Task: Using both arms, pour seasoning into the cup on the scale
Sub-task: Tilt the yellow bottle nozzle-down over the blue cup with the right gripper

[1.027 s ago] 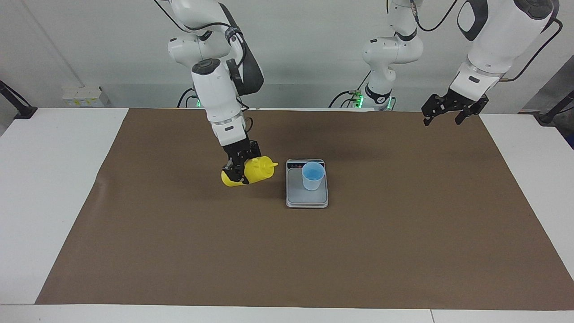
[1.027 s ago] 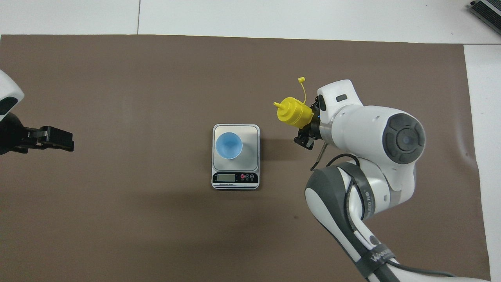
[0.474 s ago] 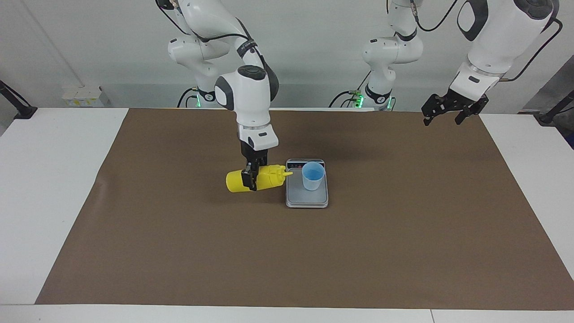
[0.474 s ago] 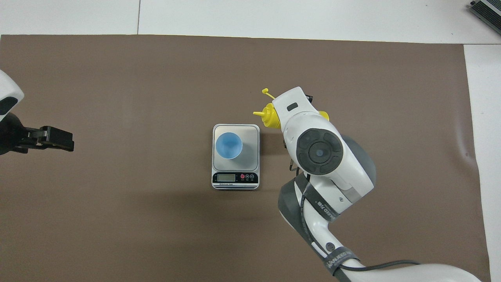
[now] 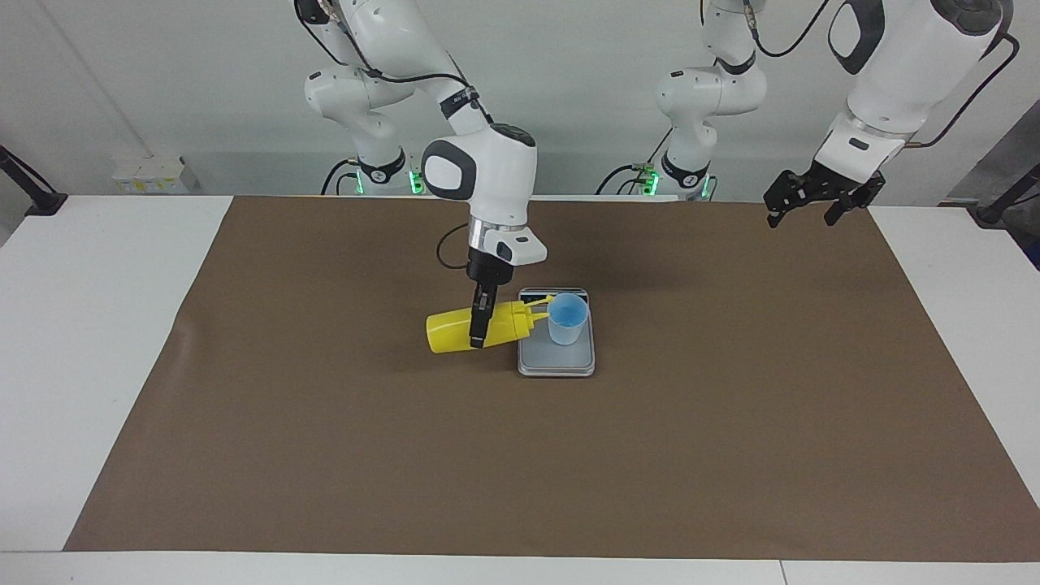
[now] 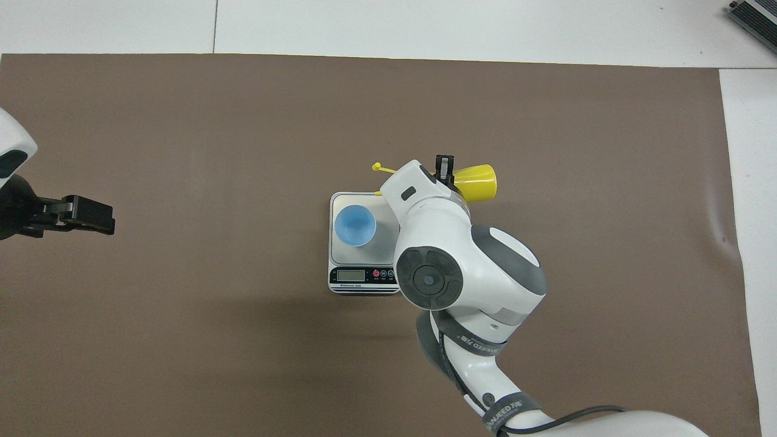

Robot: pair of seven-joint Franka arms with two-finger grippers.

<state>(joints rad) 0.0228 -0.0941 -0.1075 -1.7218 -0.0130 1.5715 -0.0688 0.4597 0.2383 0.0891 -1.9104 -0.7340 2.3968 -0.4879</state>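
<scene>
My right gripper (image 5: 478, 328) is shut on the yellow seasoning bottle (image 5: 449, 332) around its middle. It holds the bottle almost level, well above the mat beside the scale. The nozzle points at the light blue cup (image 5: 566, 318), and its tip is at the cup's rim. The cup stands upright on the silver-grey scale (image 5: 556, 360). In the overhead view the right wrist hides most of the bottle (image 6: 477, 182), so only its base and the tethered cap (image 6: 376, 165) show beside the cup (image 6: 354, 225) on the scale (image 6: 383, 241). My left gripper (image 5: 812, 208) waits open in the air.
A brown mat (image 5: 325, 455) covers most of the white table (image 5: 81, 341). The left gripper (image 6: 91, 215) hangs over the mat's edge at the left arm's end. A grey device (image 6: 756, 18) sits at the table corner farthest from the robots.
The right arm has swung the bottle toward the scale and tipped it from nozzle-up to nearly level, bringing the nozzle to the cup's rim. The left arm has not moved.
</scene>
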